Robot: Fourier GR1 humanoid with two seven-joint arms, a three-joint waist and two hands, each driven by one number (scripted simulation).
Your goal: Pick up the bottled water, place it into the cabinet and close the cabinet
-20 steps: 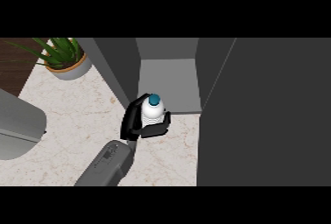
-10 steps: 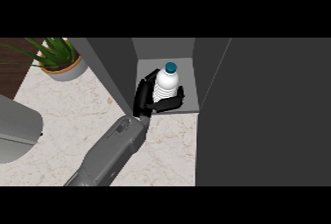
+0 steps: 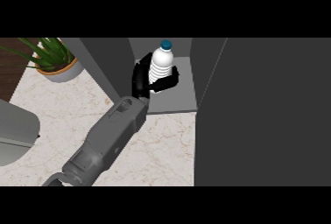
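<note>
The bottled water (image 3: pixel 161 63), white with a teal cap, stands upright inside the open cabinet (image 3: pixel 173 99), near its back left corner. My left hand (image 3: pixel 141 79) is shut on it: the palm lies against the bottle's left side and the black fingers curl round its lower front. Whether the bottle's base touches the grey cabinet floor I cannot tell, as the hand hides it. My grey left forearm (image 3: pixel 107 135) stretches in from the lower left edge over the counter. My right hand does not show.
A large dark panel (image 3: pixel 265 113) fills the right side, beside the cabinet opening. The cabinet's dark left wall (image 3: pixel 103 61) stands next to a potted plant (image 3: pixel 55 61). A grey rounded object (image 3: pixel 14 131) sits at the left edge on the marble counter (image 3: pixel 161 148).
My left hand has carried the bottle forward from the counter at the cabinet's front edge into the cabinet. The forearm has stretched farther in.
</note>
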